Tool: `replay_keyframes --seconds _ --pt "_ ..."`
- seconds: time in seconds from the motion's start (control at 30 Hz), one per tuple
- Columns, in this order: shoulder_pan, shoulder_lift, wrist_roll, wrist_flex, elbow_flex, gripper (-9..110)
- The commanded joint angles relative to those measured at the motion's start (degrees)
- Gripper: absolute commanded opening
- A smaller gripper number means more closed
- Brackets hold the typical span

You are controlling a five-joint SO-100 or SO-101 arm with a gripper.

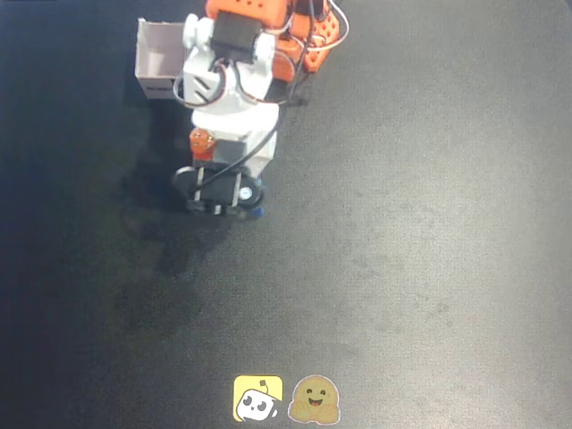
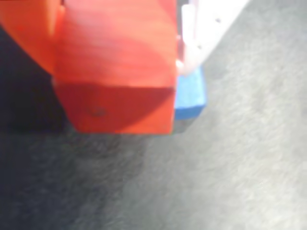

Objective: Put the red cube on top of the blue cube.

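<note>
The wrist view is filled by the red cube (image 2: 117,81), gripped between an orange finger (image 2: 29,33) on its left and a white finger (image 2: 192,43) on its right, so my gripper (image 2: 117,62) is shut on it. Just behind and below its right edge, part of the blue cube (image 2: 189,96) shows on the mat. Whether the two cubes touch is unclear. In the overhead view the gripper (image 1: 222,201) covers the red cube. Only a blue corner of the blue cube (image 1: 256,213) peeks out at its lower right.
A white open box (image 1: 156,63) stands at the top left beside the arm's base (image 1: 268,36). Two stickers (image 1: 286,399) lie at the bottom edge of the dark mat (image 1: 420,232).
</note>
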Motion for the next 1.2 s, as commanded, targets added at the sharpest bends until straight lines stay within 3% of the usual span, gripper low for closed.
replay_keyframes --seconds 0.0,0.7,1.17 --pt "-0.7 3.6 0.62 -0.35 0.62 8" --pt "-3.52 6.59 2.11 -0.97 8.35 8" --pt "-3.6 3.78 3.25 -8.17 11.51 8"
